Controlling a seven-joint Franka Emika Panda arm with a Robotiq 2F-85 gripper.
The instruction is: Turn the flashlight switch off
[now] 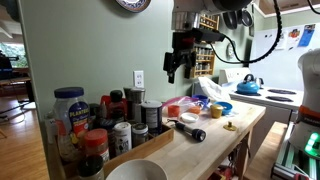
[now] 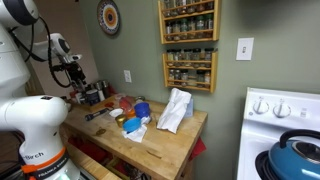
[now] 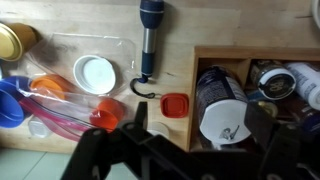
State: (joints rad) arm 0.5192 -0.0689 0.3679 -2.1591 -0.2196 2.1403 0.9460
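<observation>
The flashlight (image 3: 150, 35) is a dark blue and silver cylinder lying on the wooden counter at the top of the wrist view, with a black strap loop (image 3: 143, 88) at its near end. It also shows in an exterior view (image 1: 190, 131), lying on the counter. My gripper (image 3: 200, 135) is open and empty, well above the counter, its fingers spread over the edge of a box of spice jars. In both exterior views it hangs in the air (image 1: 178, 62) (image 2: 75, 78), apart from the flashlight.
A box of spice jars (image 3: 225, 95) lies right of the flashlight. A red cup (image 3: 175, 104), a clear container with a white lid (image 3: 96, 72) and blue bowls (image 3: 8, 100) lie left. A white bowl (image 1: 135, 172), a wall spice rack (image 2: 188, 40) and a stove with a blue kettle (image 2: 295, 155) are nearby.
</observation>
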